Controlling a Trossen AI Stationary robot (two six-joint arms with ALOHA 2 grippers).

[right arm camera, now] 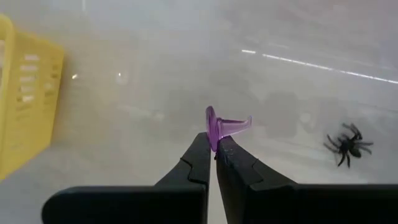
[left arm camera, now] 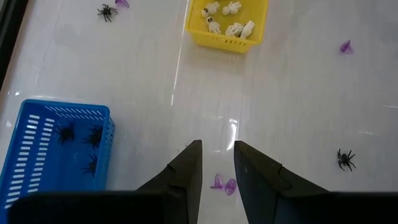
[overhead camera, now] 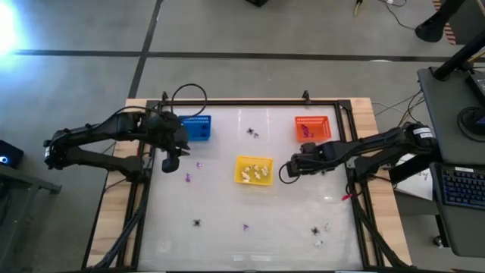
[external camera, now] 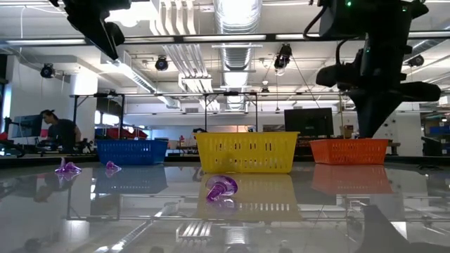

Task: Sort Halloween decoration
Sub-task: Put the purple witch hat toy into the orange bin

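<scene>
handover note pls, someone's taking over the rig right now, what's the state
Right gripper: jaws shut on a purple trinket, held above the table between the yellow basket and the orange basket.
Left gripper: jaws part open, empty, hovering beside the blue basket above two purple trinkets.
Done: black spiders in the blue basket, white pieces in the yellow one, at least one purple piece in the orange one.
Left: the held trinket probably goes to the orange basket. Still loose on the table: several purple pieces, a few spiders such as one near the front, and white bits front right.
</scene>
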